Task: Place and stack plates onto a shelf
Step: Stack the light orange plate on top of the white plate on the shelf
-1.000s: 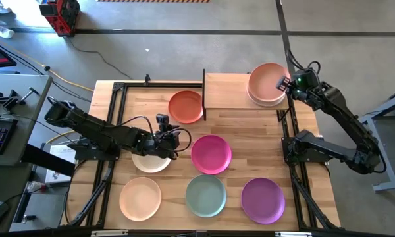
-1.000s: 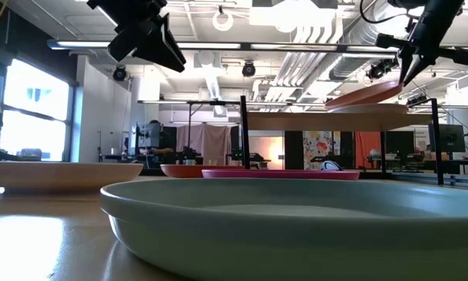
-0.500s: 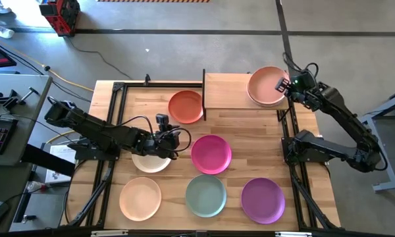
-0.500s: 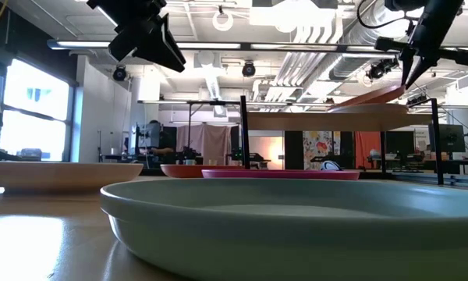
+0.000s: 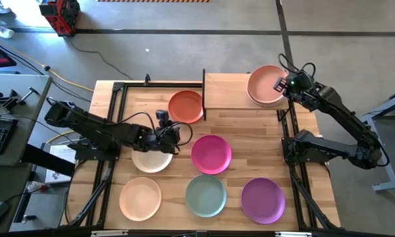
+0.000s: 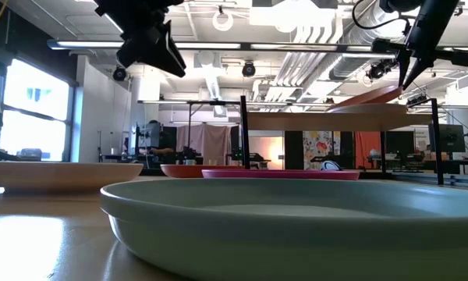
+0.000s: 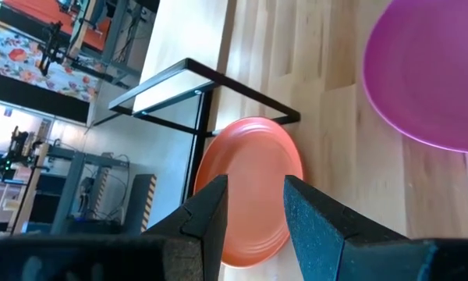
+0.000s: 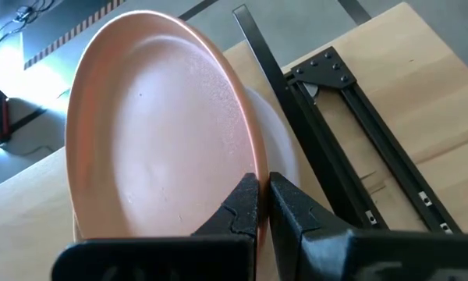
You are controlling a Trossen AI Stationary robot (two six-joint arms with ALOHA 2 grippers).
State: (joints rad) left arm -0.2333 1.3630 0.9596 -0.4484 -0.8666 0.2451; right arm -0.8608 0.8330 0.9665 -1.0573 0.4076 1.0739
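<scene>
Right gripper, jaws clamped on rim of peach plate, tilted over a pale plate on the shelf. Judgement: lower level, centre it, then release. Left gripper, jaws apart, hangs over the table near the orange plate.

You see the table from straight above and level from its edge; both views share the shelf.
</scene>
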